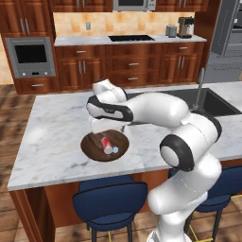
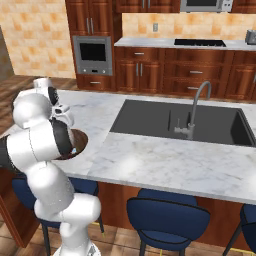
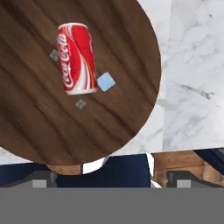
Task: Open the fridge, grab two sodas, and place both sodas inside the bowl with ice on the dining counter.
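1. Left base view: the white arm reaches over the dining counter, its hand poised above the dark brown bowl. A red-and-white soda can lies on its side in the bowl with a pale blue ice cube just beside it. The grey fridge stands at the far right, one door swung open.
2. Right base view: the arm covers most of the bowl; the inset sink and curved faucet sit to its right, well apart.
3. Hand view: the gripper hangs above the bowl, fingertips spread wide and empty. The Coca-Cola can lies flat inside, an ice cube touching its lower end.
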Tool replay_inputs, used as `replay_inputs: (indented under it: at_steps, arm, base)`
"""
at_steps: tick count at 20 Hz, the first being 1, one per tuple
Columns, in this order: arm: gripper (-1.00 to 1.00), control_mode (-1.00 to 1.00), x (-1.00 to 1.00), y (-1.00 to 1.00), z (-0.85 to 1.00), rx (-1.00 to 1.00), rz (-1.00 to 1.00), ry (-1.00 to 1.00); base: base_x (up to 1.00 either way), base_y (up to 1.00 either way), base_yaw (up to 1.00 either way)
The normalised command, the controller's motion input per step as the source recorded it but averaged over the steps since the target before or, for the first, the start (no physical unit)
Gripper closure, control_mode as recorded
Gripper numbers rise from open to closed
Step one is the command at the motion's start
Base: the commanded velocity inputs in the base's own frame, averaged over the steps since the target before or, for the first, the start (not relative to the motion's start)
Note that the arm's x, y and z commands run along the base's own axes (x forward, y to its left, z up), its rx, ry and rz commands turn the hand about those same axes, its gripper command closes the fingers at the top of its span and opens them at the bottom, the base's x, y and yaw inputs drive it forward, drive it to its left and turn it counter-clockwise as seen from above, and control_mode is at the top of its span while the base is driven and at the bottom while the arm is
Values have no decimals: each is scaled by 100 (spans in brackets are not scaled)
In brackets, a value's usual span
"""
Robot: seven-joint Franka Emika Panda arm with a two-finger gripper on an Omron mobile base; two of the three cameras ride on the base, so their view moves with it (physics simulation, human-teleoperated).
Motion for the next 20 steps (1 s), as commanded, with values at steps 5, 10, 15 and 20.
replay_inputs:
  at_steps: [5, 10, 15, 20]
  arm:
    - [-100, -100, -63, -48, 25, 8, 0, -17]
    - [-100, -100, -62, -49, 35, 8, 1, -15]
    - [-100, -100, -70, -48, 23, 5, 5, -14]
    - [-100, -100, -89, -44, 1, 2, 11, -13]
  base:
    - [0, 0, 0]
    - [0, 0, 0]
    - [0, 0, 0]
    - [0, 0, 0]
